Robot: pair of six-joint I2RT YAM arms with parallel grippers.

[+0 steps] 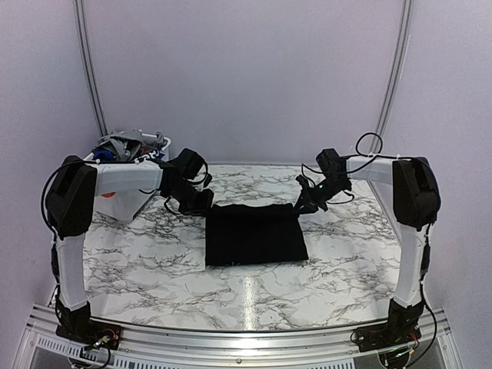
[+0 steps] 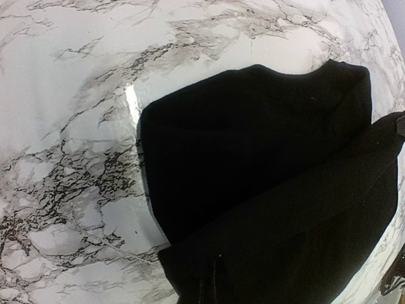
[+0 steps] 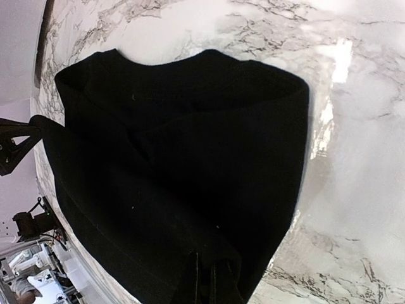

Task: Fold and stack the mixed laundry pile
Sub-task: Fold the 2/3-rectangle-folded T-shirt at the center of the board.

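Basket (image 1: 162, 142) w/ clothes (image 1: 123, 143) only in top cam; wrists: black garment (image 2: 253, 183).

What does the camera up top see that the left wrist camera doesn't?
Only the top view shows the left arm, the right arm and the white basket of mixed laundry at the back left. Only the left wrist view shows, close up, a fold of cloth reaching up to the left pincer. Both show the black garment on the marble table.
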